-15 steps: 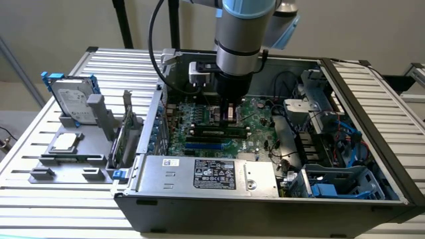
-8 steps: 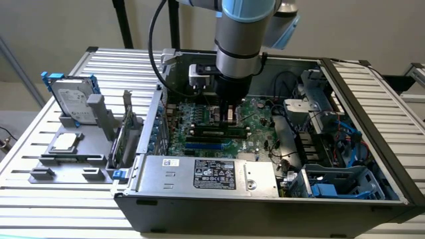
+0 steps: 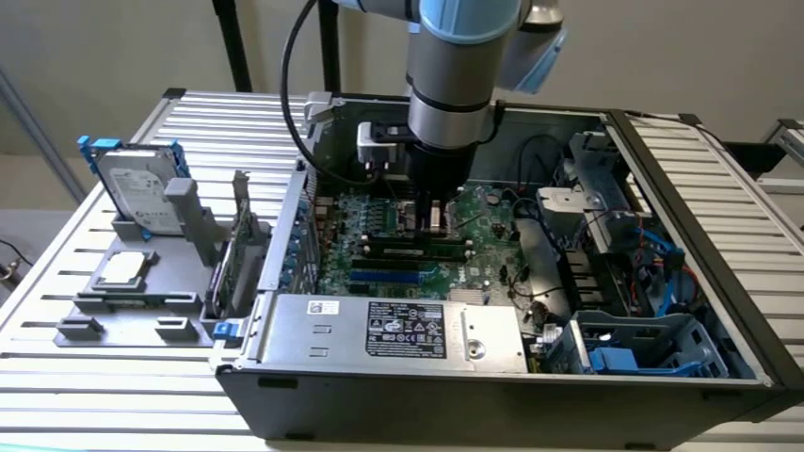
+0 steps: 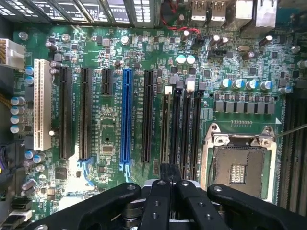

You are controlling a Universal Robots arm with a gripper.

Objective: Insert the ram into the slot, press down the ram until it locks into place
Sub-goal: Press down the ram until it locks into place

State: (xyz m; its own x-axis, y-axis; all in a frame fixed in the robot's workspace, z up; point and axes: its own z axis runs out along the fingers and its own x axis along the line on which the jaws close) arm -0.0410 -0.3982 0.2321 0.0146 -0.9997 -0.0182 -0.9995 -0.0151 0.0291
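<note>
End effector above the ram, ram standing in the slot

The ram (image 4: 166, 127) stood on edge in the slot (image 4: 175, 127), first of the parallel black sockets beside the CPU socket (image 4: 238, 165), its long axis running straight away from the end effector (image 4: 170, 177). The end effector was over about the middle of the ram on the mainboard (image 3: 484, 212), inside the case (image 3: 503, 395); its fingers seemed together, holding nothing.
</note>
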